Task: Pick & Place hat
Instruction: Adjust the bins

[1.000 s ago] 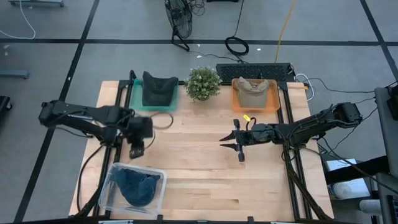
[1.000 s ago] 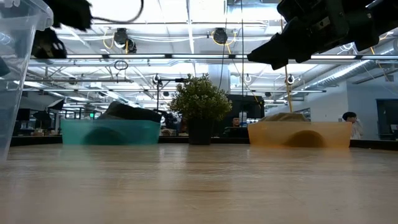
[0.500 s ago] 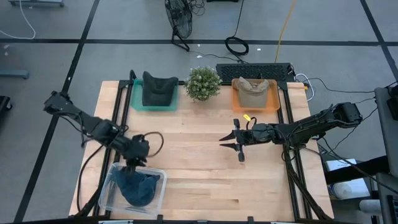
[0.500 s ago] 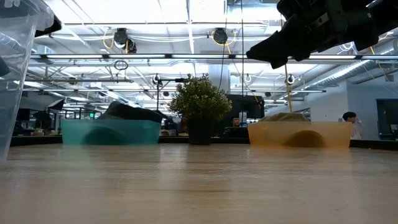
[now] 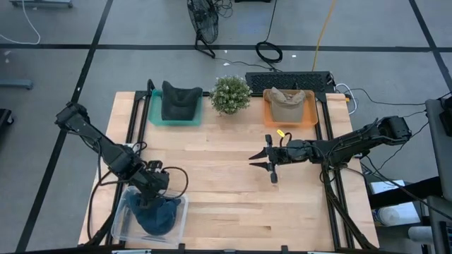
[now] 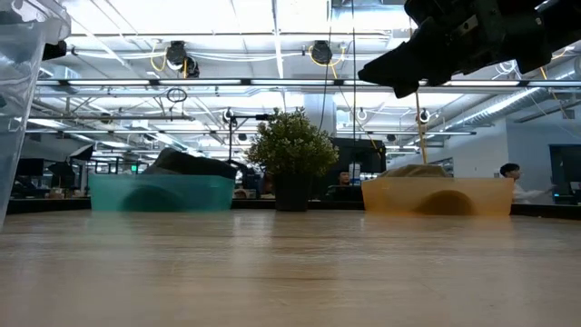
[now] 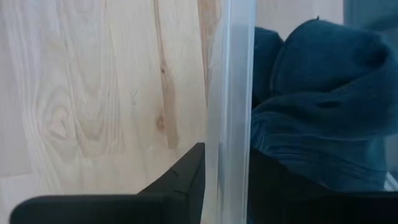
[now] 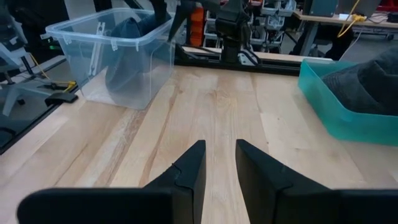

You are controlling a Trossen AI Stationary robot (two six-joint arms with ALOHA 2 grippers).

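High view: left gripper has moved a short way to the clear bin rim, over the blue hat lying inside, so a pick looks about to start; its jaws are part open, one each side of the bin wall in the left wrist view. Right gripper hangs mid-tabletop, jaws slightly apart, empty. Low view: wooden tabletop with teal bin, potted plant and orange bin along its far edge, open lab behind with ceiling lights.
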